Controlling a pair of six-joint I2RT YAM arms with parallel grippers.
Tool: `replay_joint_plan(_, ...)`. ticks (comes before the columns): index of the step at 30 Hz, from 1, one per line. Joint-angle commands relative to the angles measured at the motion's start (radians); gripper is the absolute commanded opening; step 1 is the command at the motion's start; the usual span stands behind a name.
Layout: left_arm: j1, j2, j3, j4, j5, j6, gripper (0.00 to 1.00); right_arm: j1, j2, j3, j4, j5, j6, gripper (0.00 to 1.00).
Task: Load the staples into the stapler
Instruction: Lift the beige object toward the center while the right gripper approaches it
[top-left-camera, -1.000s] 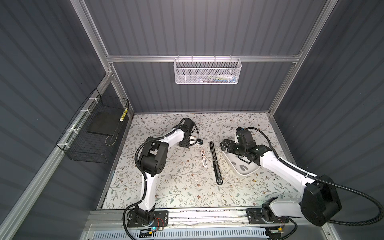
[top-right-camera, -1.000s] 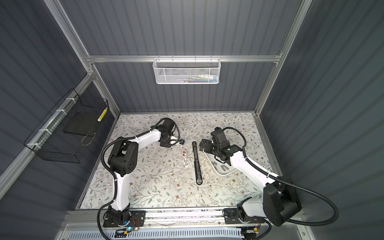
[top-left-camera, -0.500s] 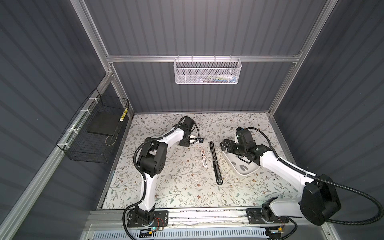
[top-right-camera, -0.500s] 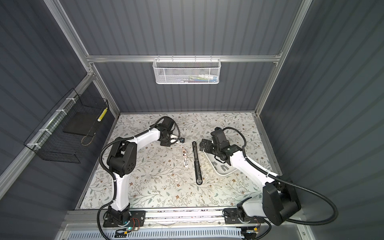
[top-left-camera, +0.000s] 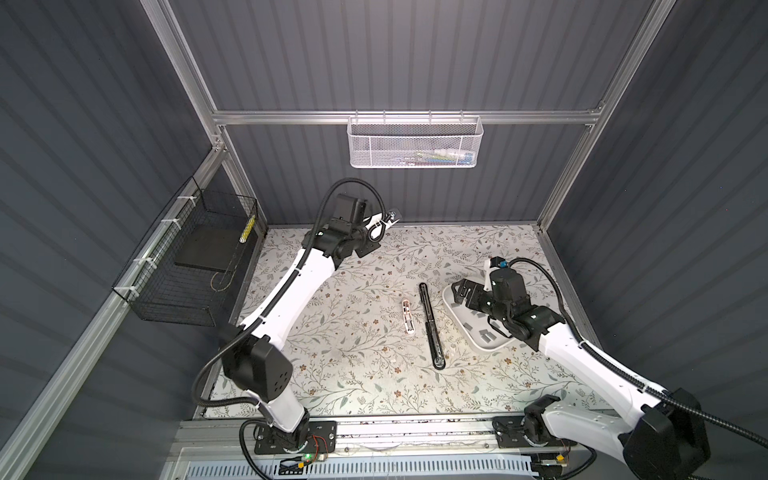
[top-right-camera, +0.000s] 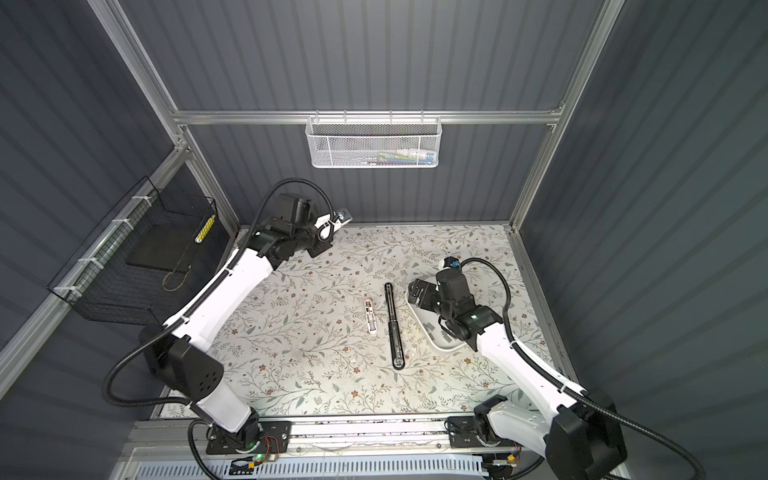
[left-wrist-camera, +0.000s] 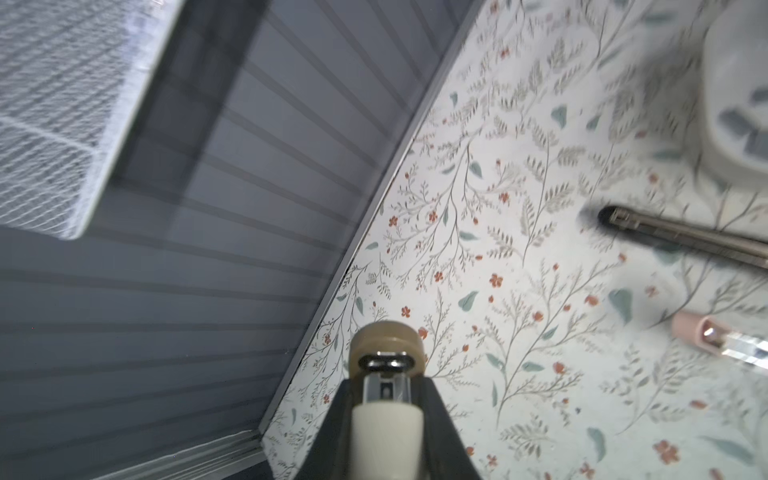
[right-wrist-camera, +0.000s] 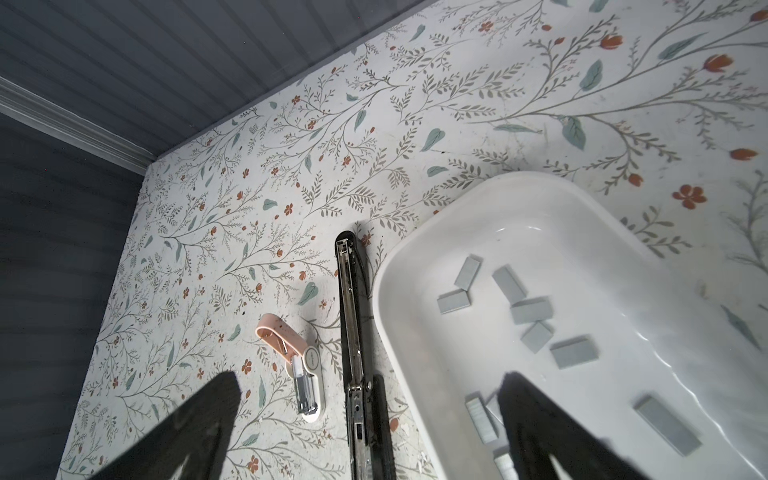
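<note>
Several staples (right-wrist-camera: 532, 311) in white tray (right-wrist-camera: 582, 216) — just ahead of wide-spread R hand (top-left-camera: 464, 293)

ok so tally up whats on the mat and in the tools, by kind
black stapler: 1
small pink and white stapler: 1
white tray: 1
grey staple strips in the tray: 9 in view, more may be hidden
small cream piece held in the left tool: 1
total: 13 in view
</note>
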Motion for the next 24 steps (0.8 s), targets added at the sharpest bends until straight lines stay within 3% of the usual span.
replay_joint_plan(1, 0.001, -0.134, -0.187, 0.116, 0.34, -0.317, 0.0, -0.004, -0.033, -0.017, 0.038, 0.043, -0.019, 0.99)
replay_joint_plan(3, -0.001, -0.225, -0.407, 0.371, 0.536, -0.481, 0.0, -0.005, -0.037, -0.024, 0.063, 0.009, -0.028, 0.99)
replay_joint_plan(5, -0.001, -0.303, -0.639, 0.692, 0.612, -0.654, 0.0, -0.004, -0.043, -0.035, 0.09, -0.025, -0.031, 0.99)
replay_joint_plan(7, -0.001, -0.339, -0.76, 0.825, 0.645, -0.708, 0.0, -0.005, -0.052, -0.046, 0.108, -0.046, -0.029, 0.99)
replay_joint_plan(14, -0.001, -0.404, -0.934, 0.773, 0.646, -0.565, 0.0, 0.007, -0.058, -0.084, 0.242, -0.217, -0.031, 0.66)
replay_joint_plan(17, -0.002, -0.389, -1.034, 0.868, 0.672, -0.491, 0.0, 0.049, -0.045, -0.069, 0.261, -0.253, -0.059, 0.5)
replay_joint_plan(19, -0.005, -0.346, -1.047, 0.945, 0.697, -0.526, 0.0, 0.086, -0.037, -0.061, 0.272, -0.258, -0.084, 0.42)
replay_joint_plan(24, -0.053, -0.311, -0.964, 0.791, 0.709, -0.433, 0.0, 0.248, 0.0, 0.005, 0.241, -0.197, -0.207, 0.37)
